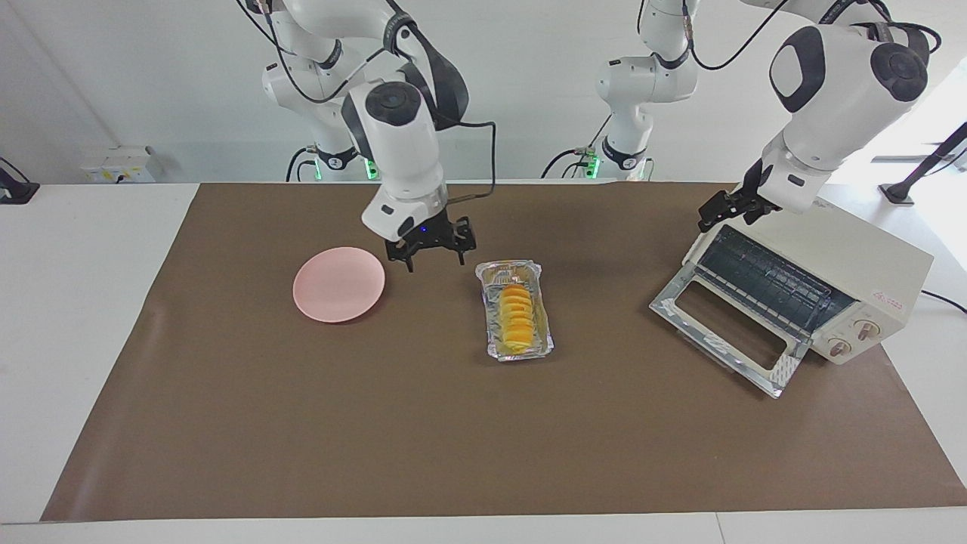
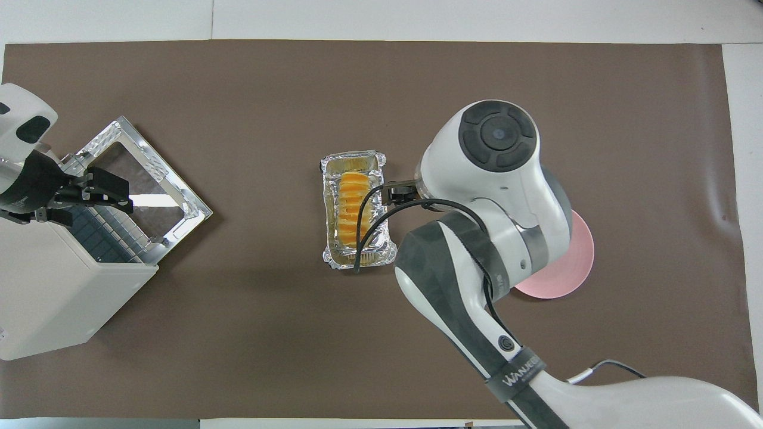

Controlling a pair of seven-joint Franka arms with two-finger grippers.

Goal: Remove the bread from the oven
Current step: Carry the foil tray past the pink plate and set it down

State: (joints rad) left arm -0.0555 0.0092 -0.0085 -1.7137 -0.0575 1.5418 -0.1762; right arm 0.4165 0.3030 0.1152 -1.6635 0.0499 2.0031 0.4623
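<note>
Bread [image 1: 516, 313] is found already out of the oven [image 1: 812, 295], lying in a crinkled foil tray [image 1: 515, 349] mid-mat, well apart from the open drop-down door [image 1: 725, 332].

Right gripper [image 1: 430, 245]: jaws spread, nothing held, raised between the pink plate [image 1: 338, 284] and the tray's robot-side end. Tray sits just below and to one side of the jaws.

Left gripper [image 1: 727, 205]: hangs over the oven's top front edge, above the wire rack [image 1: 763, 276]. Jaws spread; nothing visibly held.

Handling, as judged:
- Loaf: light, soft, crosswise ridged, probably crushable. Best pinched gently across its short width at mid-length.
- Foil: thin, shiny, easily deformed, likely to lift or slide with the loaf; rim grip would be unreliable.
- Plate: smooth, round, shallow, rigid.
- Oven: boxy cream metal, glass door.
</note>
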